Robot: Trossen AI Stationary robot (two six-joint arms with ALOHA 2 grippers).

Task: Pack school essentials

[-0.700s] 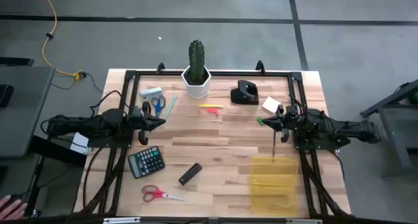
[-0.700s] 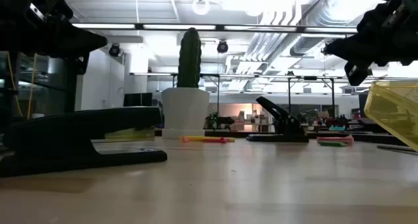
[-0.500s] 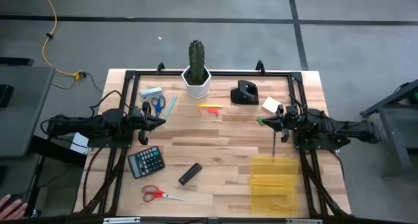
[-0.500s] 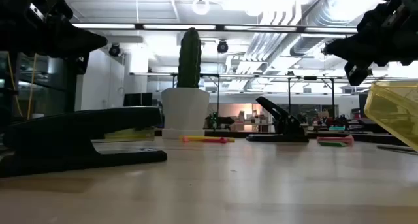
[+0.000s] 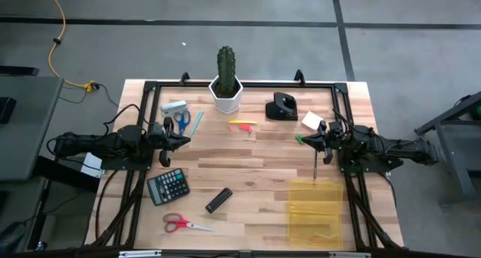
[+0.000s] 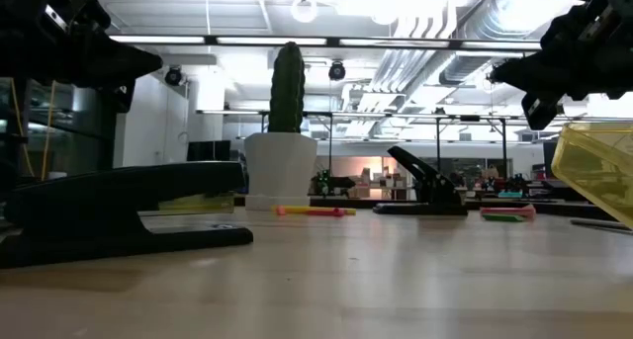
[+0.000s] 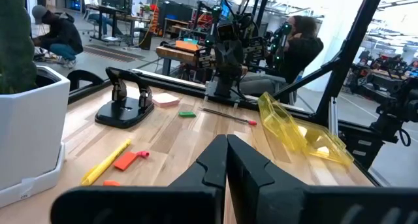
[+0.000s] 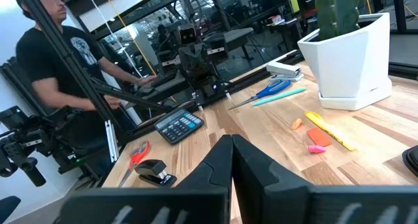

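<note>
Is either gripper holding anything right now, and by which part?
Nothing is held. The left gripper and right gripper are both shut on nothing, raised above the table at its two sides.

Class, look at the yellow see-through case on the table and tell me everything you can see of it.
The yellow case is made of stiff translucent plastic, rectangular from above, lying on the wooden table near its front edge on the right arm's side. The wood grain shows through it. In the left wrist view it looks stiff and open, its lid tilted up, not flat. It seems empty. A thin dark pen lies just beyond its far edge; contact is unclear. No hand touches it.
</note>
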